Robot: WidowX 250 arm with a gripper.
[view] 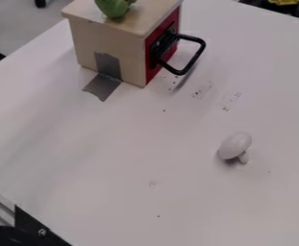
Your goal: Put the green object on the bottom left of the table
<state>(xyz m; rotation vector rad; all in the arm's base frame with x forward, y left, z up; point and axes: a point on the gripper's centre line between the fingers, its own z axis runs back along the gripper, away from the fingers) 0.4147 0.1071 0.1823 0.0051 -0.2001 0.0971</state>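
So we've got the green object [114,6] sitting on top of the wooden box [122,48], near the view's top edge. White mushroom-like thing [236,145] is on our desk [132,153], right of centre. Jaws clenched or released? We can't tell.

this is probably a lab: grey tape [103,87] (rather makeshift) fixes a red-fronted wooden box [122,45] to a white table [113,158].

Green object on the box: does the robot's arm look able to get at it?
Probably yes: the green object sits atop the box, its visible part uncovered, though the view's edge cuts it off.
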